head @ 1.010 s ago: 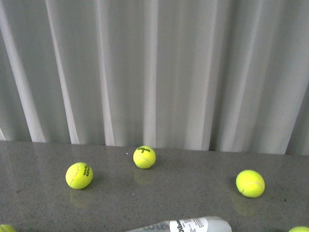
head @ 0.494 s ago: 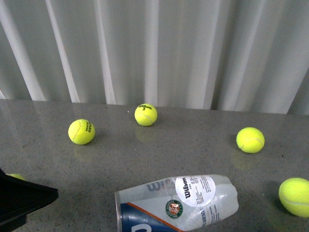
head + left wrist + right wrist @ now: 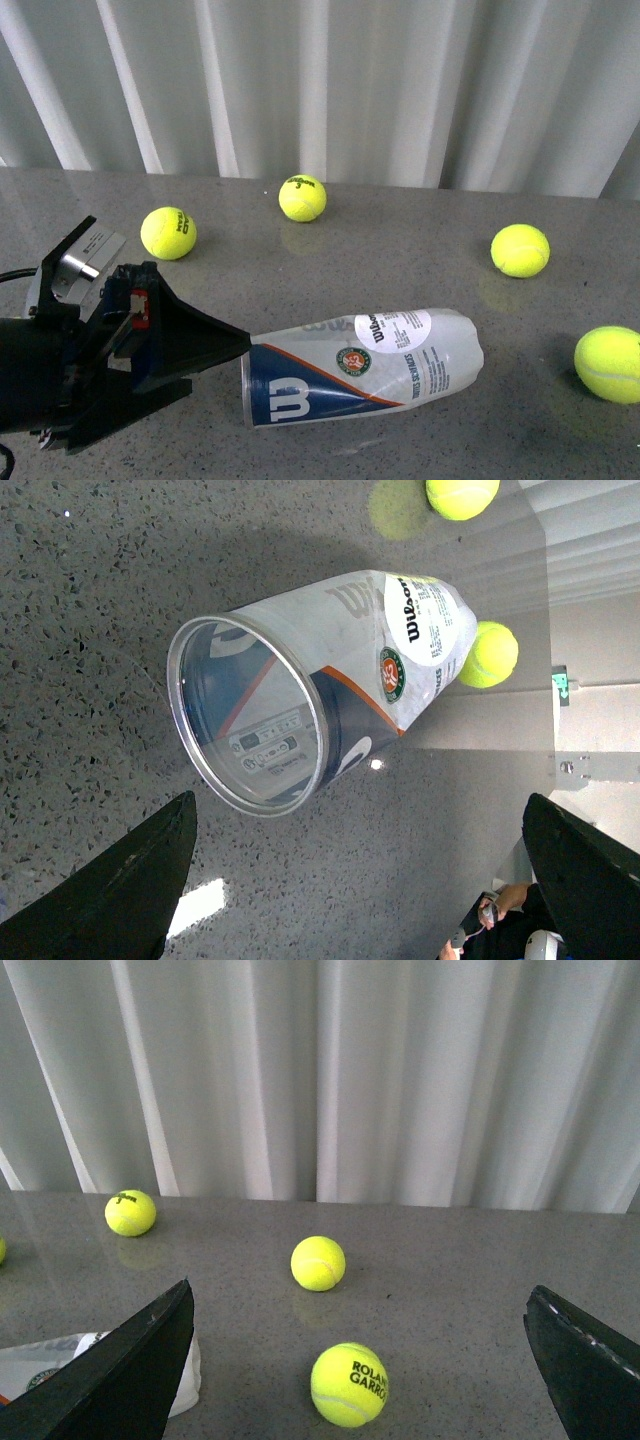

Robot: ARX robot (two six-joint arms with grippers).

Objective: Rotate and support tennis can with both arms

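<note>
Your can (image 3: pixel 362 365) lay on its side on the tabletop (image 3: pixel 400 275), its open mouth facing the left claw (image 3: pixel 220 362). That claw was spread wide and gripped nothing, with one fingertip just beside the can's rim. Your right claw (image 3: pixel 358 1295) also gaped wide and empty, well back from the can. Four balls (image 3: pixel 302 197) lay loose beyond the can, apart from it.
</note>
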